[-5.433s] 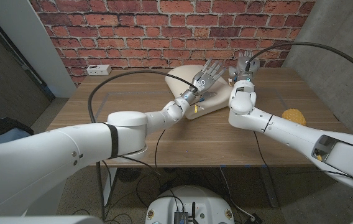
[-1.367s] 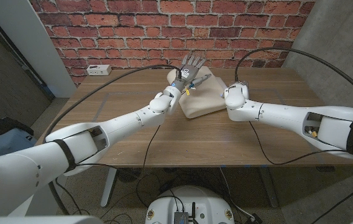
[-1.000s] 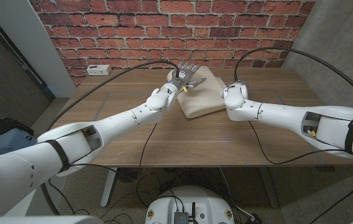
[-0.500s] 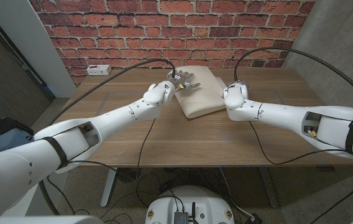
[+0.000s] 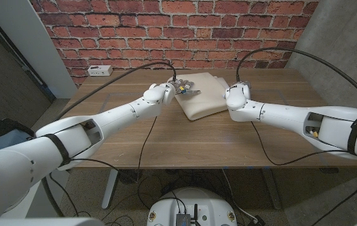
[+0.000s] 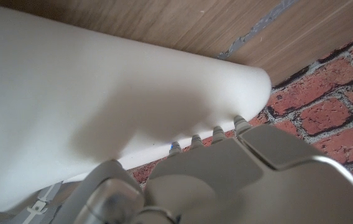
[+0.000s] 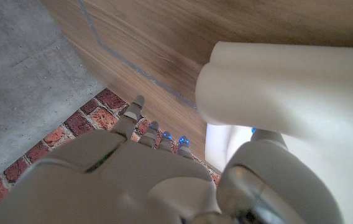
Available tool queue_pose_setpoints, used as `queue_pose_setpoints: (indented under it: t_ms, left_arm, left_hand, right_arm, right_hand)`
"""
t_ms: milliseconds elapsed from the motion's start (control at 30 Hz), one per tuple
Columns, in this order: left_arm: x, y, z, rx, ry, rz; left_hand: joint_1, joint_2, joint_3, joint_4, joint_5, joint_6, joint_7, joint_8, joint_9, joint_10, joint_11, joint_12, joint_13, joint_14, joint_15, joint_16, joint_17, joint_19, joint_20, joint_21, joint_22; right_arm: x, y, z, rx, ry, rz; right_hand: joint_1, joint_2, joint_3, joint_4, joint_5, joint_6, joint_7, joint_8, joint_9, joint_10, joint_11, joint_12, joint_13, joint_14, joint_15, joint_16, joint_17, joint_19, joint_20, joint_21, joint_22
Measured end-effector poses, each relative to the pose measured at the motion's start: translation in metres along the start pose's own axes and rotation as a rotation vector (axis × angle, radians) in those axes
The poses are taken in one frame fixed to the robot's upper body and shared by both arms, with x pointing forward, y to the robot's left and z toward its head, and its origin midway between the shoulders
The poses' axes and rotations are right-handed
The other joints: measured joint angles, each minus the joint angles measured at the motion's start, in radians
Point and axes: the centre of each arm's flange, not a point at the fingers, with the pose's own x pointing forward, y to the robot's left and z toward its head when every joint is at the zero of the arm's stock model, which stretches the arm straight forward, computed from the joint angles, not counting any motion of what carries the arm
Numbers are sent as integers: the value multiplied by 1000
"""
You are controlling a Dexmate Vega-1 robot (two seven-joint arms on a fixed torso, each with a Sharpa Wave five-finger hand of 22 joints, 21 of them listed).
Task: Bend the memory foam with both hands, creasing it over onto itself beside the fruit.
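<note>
Two white robot arms reach across a wooden table (image 5: pixel 103 135) to a cream foam (image 5: pixel 198 94) pad lying between their hands, doubled over on itself in front of a brick wall (image 5: pixel 166 31). The left hand (image 5: pixel 182 88) rests on the foam's top at the far-left corner, fingers (image 6: pixel 217 132) laid out over the upper layer and its palm down against the pad; it presses rather than grasps, fingers apart. In the right wrist view the folded edge shows as two rounded layers stacked one on the other just ahead of the right hand (image 7: pixel 158 168). That hand sits beside the foam's right edge, behind its own wrist (image 5: pixel 238 97) in the head view; its fingertips (image 7: pixel 138 102) point along the table past the pad, and whether it grips the foam cannot be told. A white power strip (image 5: pixel 99 70) lies well to the left of the left hand, near the wall.
</note>
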Motion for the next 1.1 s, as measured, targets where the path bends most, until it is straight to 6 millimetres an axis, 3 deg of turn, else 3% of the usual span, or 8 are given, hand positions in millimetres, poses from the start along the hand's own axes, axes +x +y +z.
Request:
queue_pose_setpoints:
  t_ms: [800, 1100]
  left_arm:
    - [-1, -40, 13, 77, -27, -66]
    - [-5, -45, 13, 111, -14, -62]
  left_hand:
    - [0, 0, -37, -1, 9, -4, 15, -3, 0, 2, 6, 1, 1, 0, 0, 4, 0, 0, 0, 4, 0]
    - [0, 0, -46, -1, 9, -6, 17, -5, 0, 0, 7, 0, 5, 0, 0, 4, 0, 0, 0, 11, 0]
  right_arm:
    - [2, -3, 3, -4, 1, 3]
    - [1, -5, 4, -6, 3, -3]
  right_hand:
    - [4, 4, -4, 5, 7, 0, 0, 4, 0, 0, 0, 4, 0, 0, 0, 0, 5, 0, 0, 8, 0]
    - [6, 10, -7, 7, 7, 0, 0, 4, 0, 0, 0, 4, 0, 0, 0, 0, 5, 0, 0, 8, 0]
